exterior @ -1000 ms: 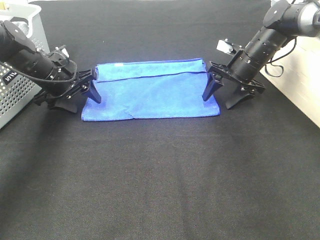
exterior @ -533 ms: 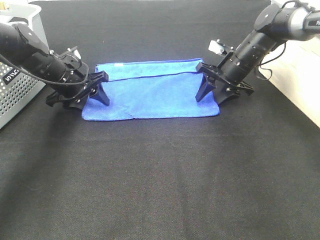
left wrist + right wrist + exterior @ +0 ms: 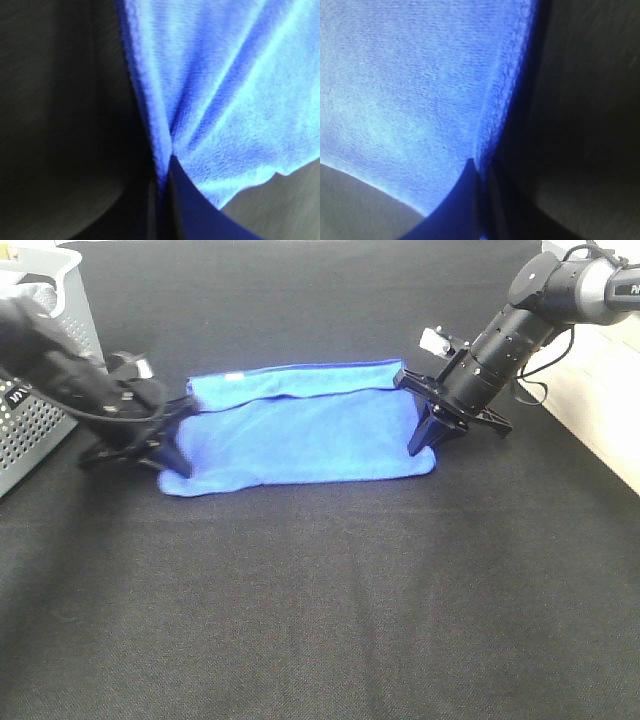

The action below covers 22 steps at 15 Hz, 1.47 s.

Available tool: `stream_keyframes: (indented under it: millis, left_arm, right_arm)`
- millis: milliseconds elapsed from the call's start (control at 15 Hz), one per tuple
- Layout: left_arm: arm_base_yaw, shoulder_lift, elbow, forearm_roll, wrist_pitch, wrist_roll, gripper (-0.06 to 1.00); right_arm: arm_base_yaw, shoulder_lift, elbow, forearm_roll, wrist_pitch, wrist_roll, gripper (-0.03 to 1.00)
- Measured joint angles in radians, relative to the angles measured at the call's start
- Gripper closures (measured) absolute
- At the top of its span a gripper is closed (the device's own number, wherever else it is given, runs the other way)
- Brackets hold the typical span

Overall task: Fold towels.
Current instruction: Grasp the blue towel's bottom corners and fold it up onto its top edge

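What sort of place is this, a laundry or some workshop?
Probably a robotics lab bench, not a laundry: a table covered in black cloth, a mechanical left claw and right claw pinching opposite ends of one blue towel, and a grey perforated basket at the table's edge.

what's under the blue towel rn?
The blue towel lies on the black table cover, both short edges pinched by the left gripper and right gripper. Anything beneath the middle is covered; no bulge shows.
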Motion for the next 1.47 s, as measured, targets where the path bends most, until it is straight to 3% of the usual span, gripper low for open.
stream_keyframes:
  millis: [133, 267, 533, 667, 933, 1067, 1200, 1467]
  left_arm:
    - [0.02, -0.039, 0.001, 0.052, 0.079, 0.014, 0.93]
    - [0.006, -0.076, 0.025, 0.071, 0.131, 0.019, 0.93]
    - [-0.026, -0.162, 0.217, 0.078, 0.077, 0.025, 0.93]
    - [-0.026, -0.19, 0.243, 0.078, 0.055, 0.025, 0.93]
    - [-0.026, -0.207, 0.184, 0.078, 0.046, 0.001, 0.93]
    - [-0.014, -0.201, 0.078, 0.082, 0.023, -0.052, 0.94]
    - [-0.004, -0.19, 0.038, 0.082, 0.024, -0.058, 0.94]
    - [0.006, -0.092, -0.128, 0.097, 0.027, -0.062, 0.94]
  right_arm:
    - [0.0, -0.027, 0.039, 0.001, 0.034, 0.0, 0.97]
    - [0.004, -0.127, 0.2, 0.003, 0.002, 0.0, 0.97]
    - [0.006, -0.289, 0.526, 0.006, -0.16, -0.011, 0.97]
    - [0.007, -0.322, 0.574, 0.006, -0.197, -0.029, 0.97]
    - [0.007, -0.328, 0.538, 0.005, -0.217, -0.032, 0.97]
    - [0.007, -0.302, 0.41, -0.008, -0.218, -0.048, 0.97]
    - [0.007, -0.279, 0.361, -0.01, -0.211, -0.048, 0.97]
    - [0.007, -0.141, 0.115, -0.016, -0.162, -0.048, 0.97]
